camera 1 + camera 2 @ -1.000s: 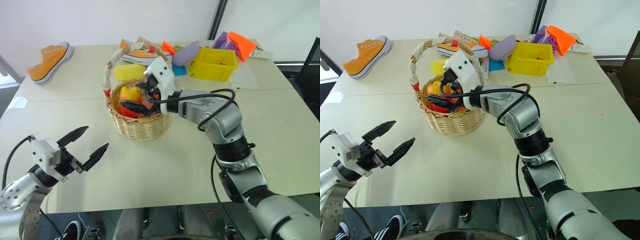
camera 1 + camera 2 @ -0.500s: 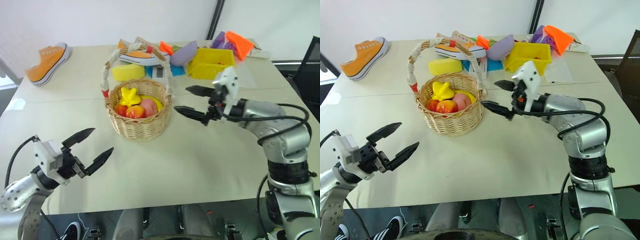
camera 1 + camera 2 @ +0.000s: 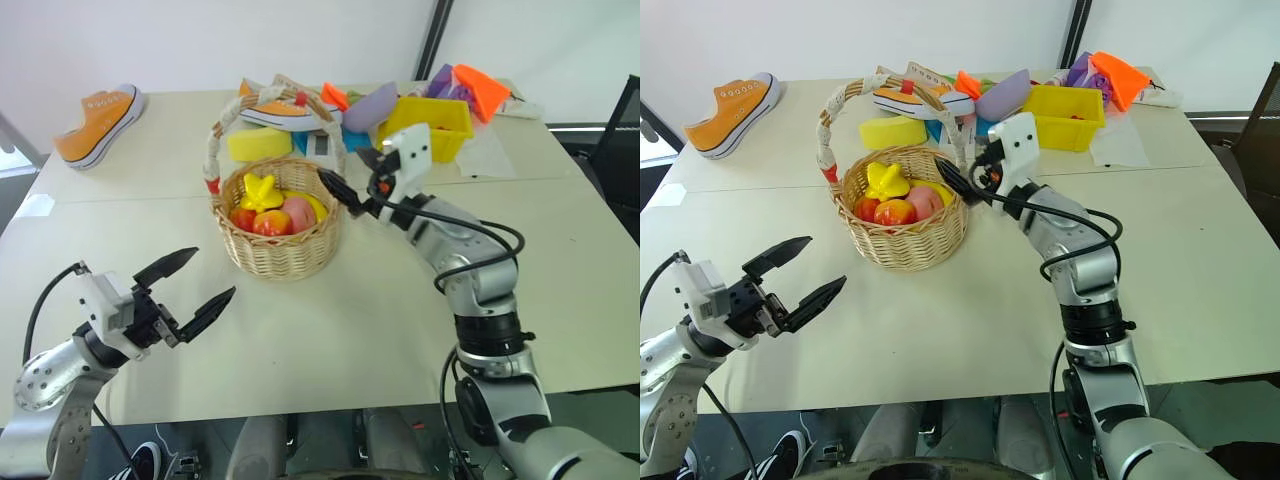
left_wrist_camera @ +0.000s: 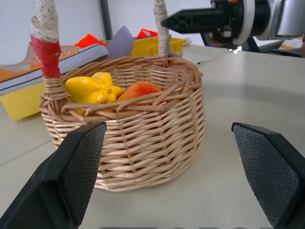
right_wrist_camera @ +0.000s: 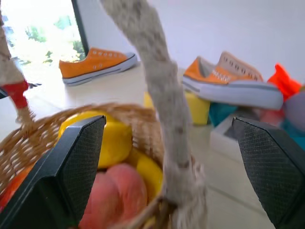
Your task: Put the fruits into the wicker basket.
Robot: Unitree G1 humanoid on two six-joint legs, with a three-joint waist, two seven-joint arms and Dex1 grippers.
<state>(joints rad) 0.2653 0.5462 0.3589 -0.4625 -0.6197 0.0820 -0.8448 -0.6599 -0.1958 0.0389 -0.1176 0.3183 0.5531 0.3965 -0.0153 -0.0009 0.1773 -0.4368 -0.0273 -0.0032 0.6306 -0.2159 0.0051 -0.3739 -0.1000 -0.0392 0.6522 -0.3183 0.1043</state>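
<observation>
Several toy fruits [image 3: 268, 207] in wicker basket [image 3: 282, 247] | light, hard, smooth; pinch across middle | right end effector [image 3: 350, 180] wide open, empty | left end effector [image 3: 193, 285] open, empty

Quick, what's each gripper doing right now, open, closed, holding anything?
Left gripper: jaws open, holding nothing.
Right gripper: jaws open, holding nothing, beside the wicker basket.
</observation>
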